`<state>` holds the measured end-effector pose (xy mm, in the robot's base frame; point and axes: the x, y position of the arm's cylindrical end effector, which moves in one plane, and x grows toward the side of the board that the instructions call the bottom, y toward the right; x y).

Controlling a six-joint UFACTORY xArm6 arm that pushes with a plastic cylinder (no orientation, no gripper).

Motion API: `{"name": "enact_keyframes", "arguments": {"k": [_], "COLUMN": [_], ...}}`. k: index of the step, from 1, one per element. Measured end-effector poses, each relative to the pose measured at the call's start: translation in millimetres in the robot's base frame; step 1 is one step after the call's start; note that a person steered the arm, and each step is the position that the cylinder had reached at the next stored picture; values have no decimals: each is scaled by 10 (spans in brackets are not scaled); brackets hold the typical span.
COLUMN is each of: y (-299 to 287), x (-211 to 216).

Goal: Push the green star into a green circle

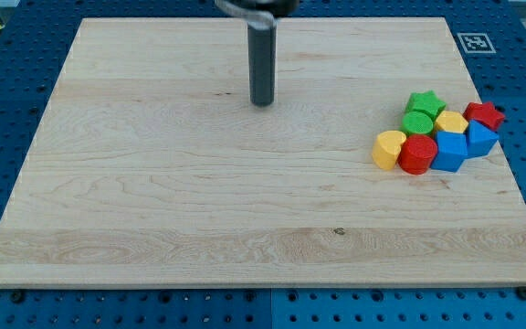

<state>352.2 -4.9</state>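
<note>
A: Where is the green star-shaped block [425, 101] seen?

B: It is found near the right edge of the pale wooden tabletop [172, 201], at the top of a tight cluster. The green round block [417, 122] is pressed against it from just below.

A: What else is packed into that cluster?

B: A yellow hexagonal block [451, 122] is set beside the green round one, with a red star-shaped block [485, 114] at the far right. Below, a yellow heart-shaped block [389, 149], a red round block [417, 154] and two blue blocks [465, 144] are lined up, all touching.

A: And the pincer?

B: No pincer is carried; only the dark rod is seen. My tip [262, 102] is placed well to the left of the cluster, near the top middle, apart from every block.
</note>
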Motion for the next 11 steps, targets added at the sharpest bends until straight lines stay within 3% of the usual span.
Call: {"name": "enact_keyframes", "arguments": {"k": [1,3,4,5,8,11], "y": [681,2779,3475,3497,2602,2207], "x": [-351,-295,-90,20,179,403]}}
